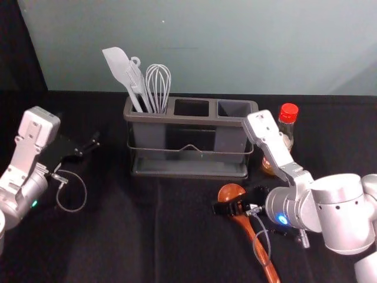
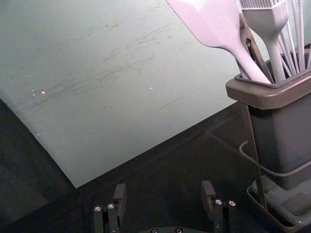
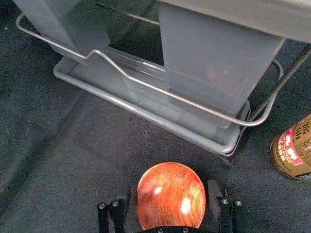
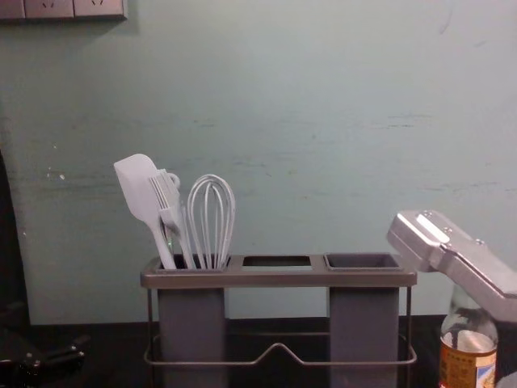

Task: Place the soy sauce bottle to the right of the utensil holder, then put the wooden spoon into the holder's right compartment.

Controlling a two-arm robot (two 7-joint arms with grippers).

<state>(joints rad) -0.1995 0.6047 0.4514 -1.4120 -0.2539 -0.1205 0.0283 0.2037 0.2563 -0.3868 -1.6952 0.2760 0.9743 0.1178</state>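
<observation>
Ideally, the right gripper (image 3: 169, 188), its fingers wide either side of the wooden spoon (image 3: 171, 201) before the utensil holder (image 1: 188, 121), closes squarely on the bowl (image 1: 230, 191), then lowers the handle (image 1: 270, 269) into the right compartment (image 4: 363, 323). The soy sauce bottle (image 1: 288, 114) stands to the holder's right (the left gripper (image 2: 164, 188) idles at the left, fingers well parted).

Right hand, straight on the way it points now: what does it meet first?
Likely the wooden spoon: its bowl shows between the spread fingers of the right hand, though how far above it they are is unclear.
</observation>
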